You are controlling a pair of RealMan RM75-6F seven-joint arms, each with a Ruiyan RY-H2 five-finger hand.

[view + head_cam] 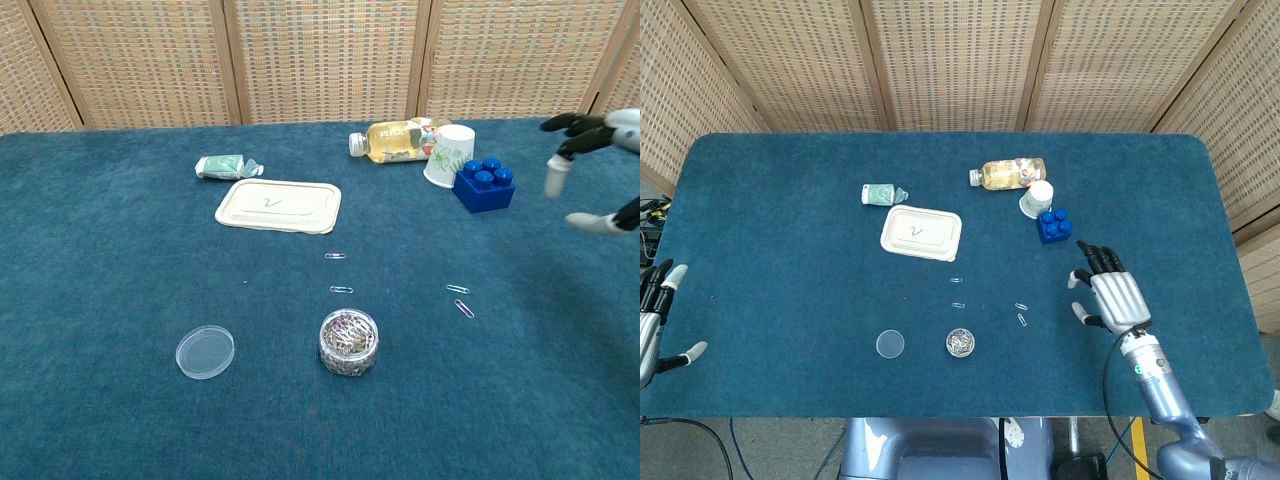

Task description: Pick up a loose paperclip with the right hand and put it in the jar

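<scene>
On the blue felt table (pixel 790 230) my jar (pixel 960 343) stands lidless, full of paperclips; its lid (pixel 891 344) lies left. Loose paperclips (pixel 1021 313) lie right of the jar. Beyond them my right hand (pixel 1112 297) hovers empty, fingers spread.

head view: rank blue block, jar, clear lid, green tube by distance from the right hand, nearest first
Measured from the right hand in the head view:
1. blue block, just up and left of the hand, beside the white cup.
2. jar, left of the hand, near the front edge.
3. clear lid, left of the jar.
4. green tube, far left, above the tray.
</scene>
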